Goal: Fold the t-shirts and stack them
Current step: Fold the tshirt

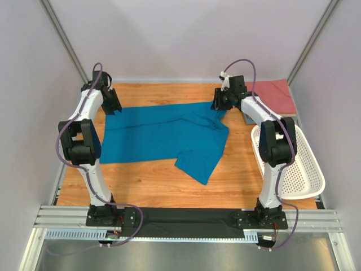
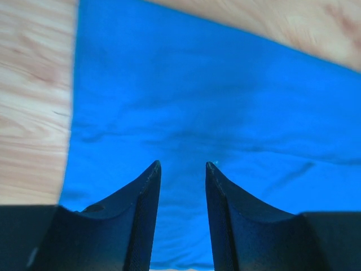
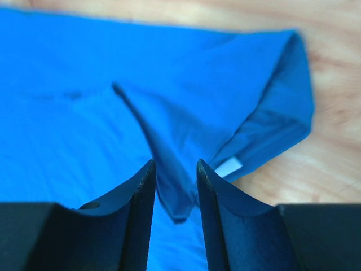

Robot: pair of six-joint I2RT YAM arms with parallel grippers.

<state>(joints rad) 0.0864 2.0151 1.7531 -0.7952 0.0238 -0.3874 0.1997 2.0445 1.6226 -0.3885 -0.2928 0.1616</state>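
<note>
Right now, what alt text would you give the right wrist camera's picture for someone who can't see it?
A teal-blue cloth t-shirt lies rumpled on a wooden table, one raised fold running between two parted black fingers at the bottom. A small white label shows beside them.

Teal-blue t-shirt (image 1: 163, 135): plain, short-sleeved, flat on middle of wooden tabletop (image 1: 141, 183), long axis 9 to 3 o'clock. Half-folded: main body roughly rectangular, one loose flap jutting toward 5 o'clock. Raised pleat at 3 o'clock end (white label (image 3: 228, 167) showing beside it). Faint creases at 9 o'clock end.
Salmon-red t-shirt (image 1: 276, 94): folded flat rectangle at 2 o'clock corner, apart from teal one.
Grey-blue t-shirt (image 1: 247, 119): only sliver visible under salmon-red one's near edge.
</note>
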